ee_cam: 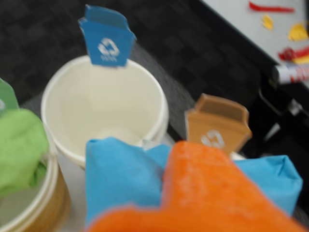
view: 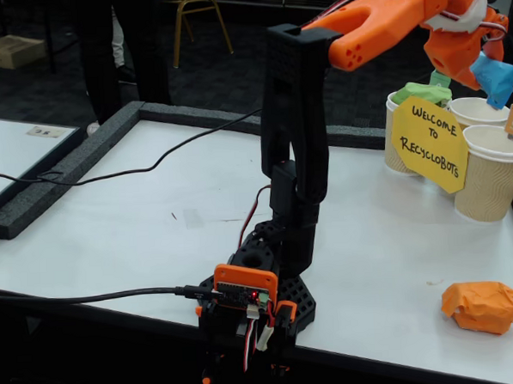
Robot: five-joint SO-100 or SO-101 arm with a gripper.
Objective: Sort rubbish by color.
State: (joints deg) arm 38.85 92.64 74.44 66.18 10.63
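My orange gripper (ee_cam: 193, 193) (view: 488, 66) is shut on the blue rubbish lump (ee_cam: 116, 174) (view: 496, 76) and holds it in the air. In the wrist view the lump hangs over the near rim of the empty white cup (ee_cam: 58, 101) with the blue recycling tag (ee_cam: 107, 41). The green lump (ee_cam: 19, 150) (view: 423, 91) lies inside the cup at the left edge of the wrist view. On the table in the fixed view, near the front right, rests the orange lump (view: 484, 306), far from the gripper.
A tan cup (view: 495, 175) with a brown tag (ee_cam: 217, 128) stands beside the blue-tagged cup (view: 476, 110). A yellow sign (view: 430, 144) leans against the cups. Black cables (view: 135, 168) cross the white table. A dark raised border (view: 58, 181) runs along the table's back and left.
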